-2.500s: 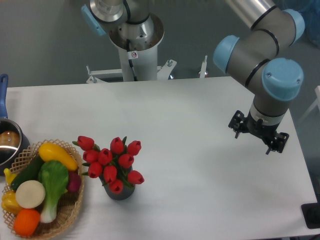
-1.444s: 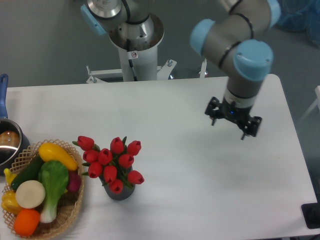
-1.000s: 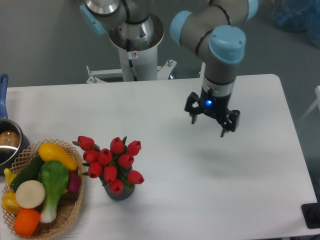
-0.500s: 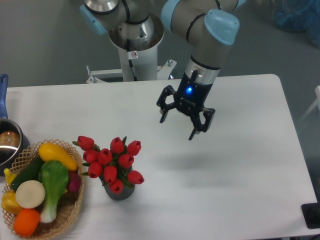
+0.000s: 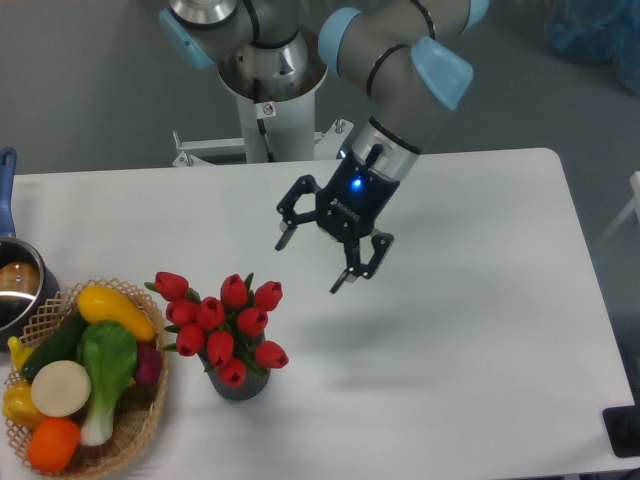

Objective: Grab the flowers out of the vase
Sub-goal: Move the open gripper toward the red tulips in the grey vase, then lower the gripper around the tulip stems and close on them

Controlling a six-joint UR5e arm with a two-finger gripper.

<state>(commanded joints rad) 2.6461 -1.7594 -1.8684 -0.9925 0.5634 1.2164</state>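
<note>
White table (image 5: 480, 330), one UR5e arm (image 5: 400, 60) reaching in from the top. One wicker basket (image 5: 140, 425) at the left front edge, holding toy vegetables: yellow, green, white, orange and purple pieces. One steel pot (image 5: 18, 285) with a blue handle at the far left, cut off by the frame. The flowers (image 5: 222, 318): about ten red tulip buds, green stems, spreading wider than the vase, just right of the basket. One vase (image 5: 238, 384): short, dark grey, upright, mostly hidden under the buds. Gripper (image 5: 312, 262) hangs above the table up-right of the bouquet, apart from it, jaws spread wide, nothing between them, blue light lit on its body.
</note>
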